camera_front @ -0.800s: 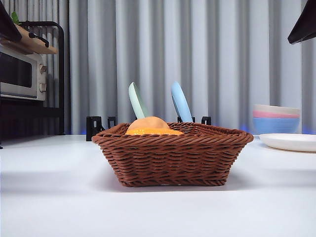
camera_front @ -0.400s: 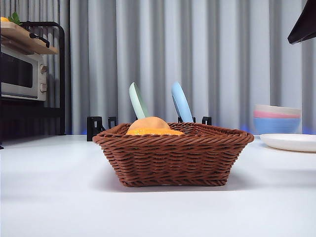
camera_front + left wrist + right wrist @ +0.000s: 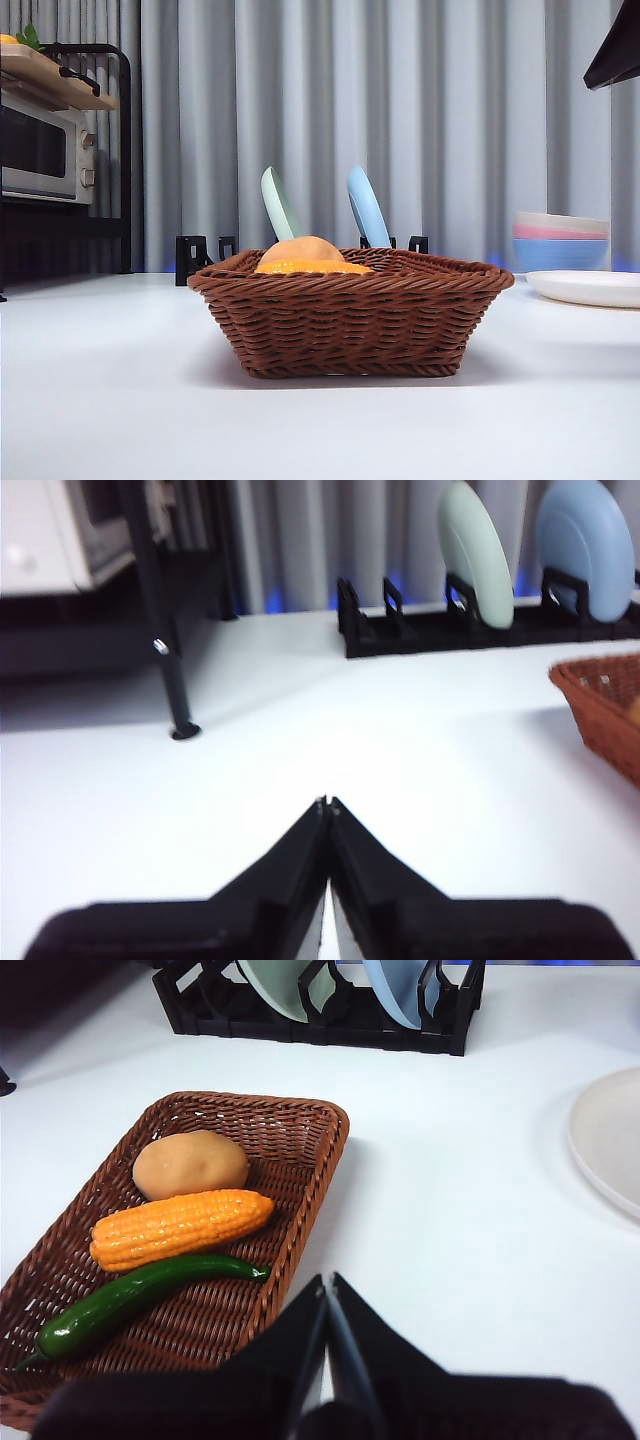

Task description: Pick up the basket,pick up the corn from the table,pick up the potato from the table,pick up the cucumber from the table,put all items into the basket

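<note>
The brown wicker basket (image 3: 350, 315) stands on the white table (image 3: 100, 400) in the middle of the front view; its rim (image 3: 320, 1160) also shows in the right wrist view. Inside it lie the tan potato (image 3: 190, 1163), the orange corn (image 3: 180, 1228) and the dark green cucumber (image 3: 140, 1298), side by side. In the front view only the potato (image 3: 300, 250) and a strip of corn (image 3: 310, 267) rise above the rim. My right gripper (image 3: 327, 1285) is shut and empty, above the table beside the basket. Also shut and empty, my left gripper (image 3: 326, 805) hangs over bare table away from the basket's corner (image 3: 605, 710).
A black dish rack (image 3: 320, 1015) behind the basket holds a pale green plate (image 3: 278, 203) and a blue plate (image 3: 366, 207). Stacked bowls (image 3: 560, 240) and a white plate (image 3: 585, 287) sit at the right. A microwave (image 3: 40, 150) on a black shelf stands at the left.
A dark arm tip at the front view's top left corner has withdrawn out of view. The basket and its contents have not moved.
</note>
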